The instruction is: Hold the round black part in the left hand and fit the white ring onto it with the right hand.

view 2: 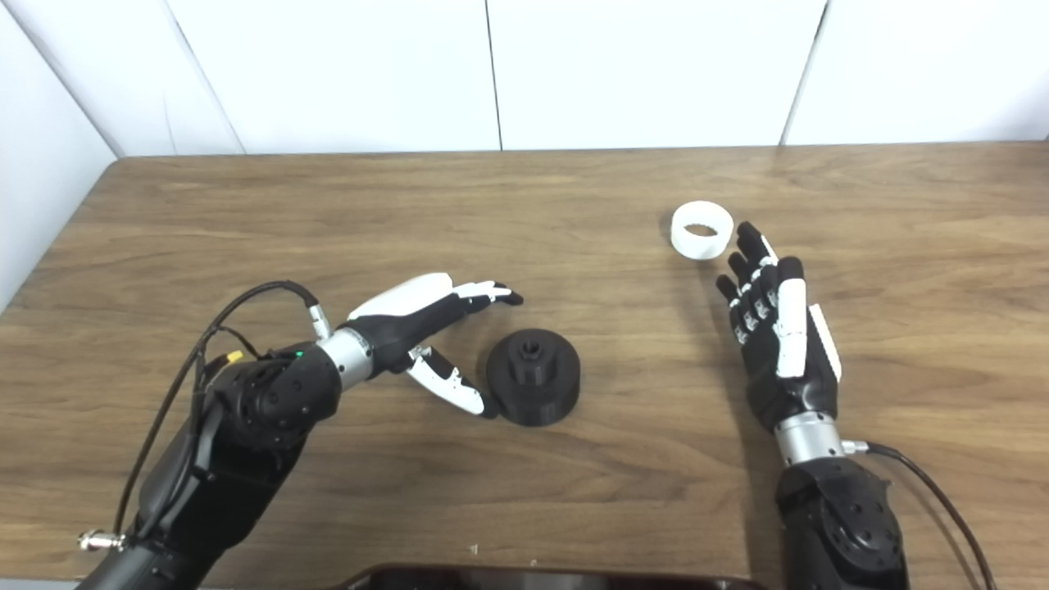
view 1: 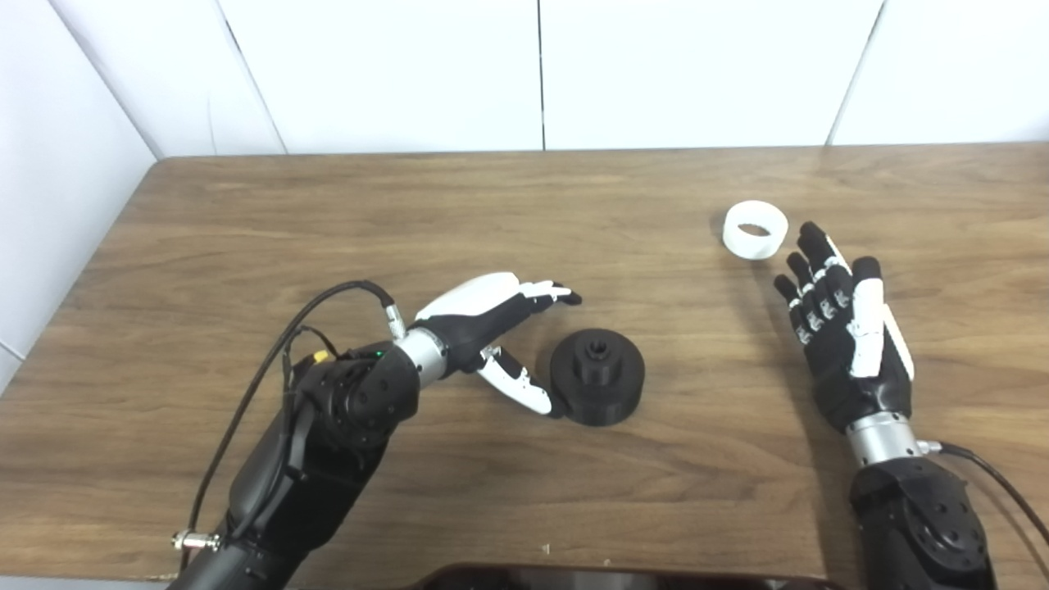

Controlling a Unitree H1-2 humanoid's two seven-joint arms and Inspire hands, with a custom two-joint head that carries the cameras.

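Note:
The round black part (view 1: 597,375) lies flat on the wooden table (view 1: 524,213), with a small raised hub on top. My left hand (view 1: 490,324) is open just left of it, fingers stretched above and thumb tip at the part's left rim, not gripping. The white ring (view 1: 755,229) lies flat at the right back of the table. My right hand (view 1: 844,328) is open, fingers pointing up toward the ring, fingertips just short of it and a little to its right. It holds nothing.
White wall panels stand behind the table's back edge. A dark object (view 1: 606,576) sits at the bottom edge near the table's front. Cables (view 1: 270,369) run along my left arm.

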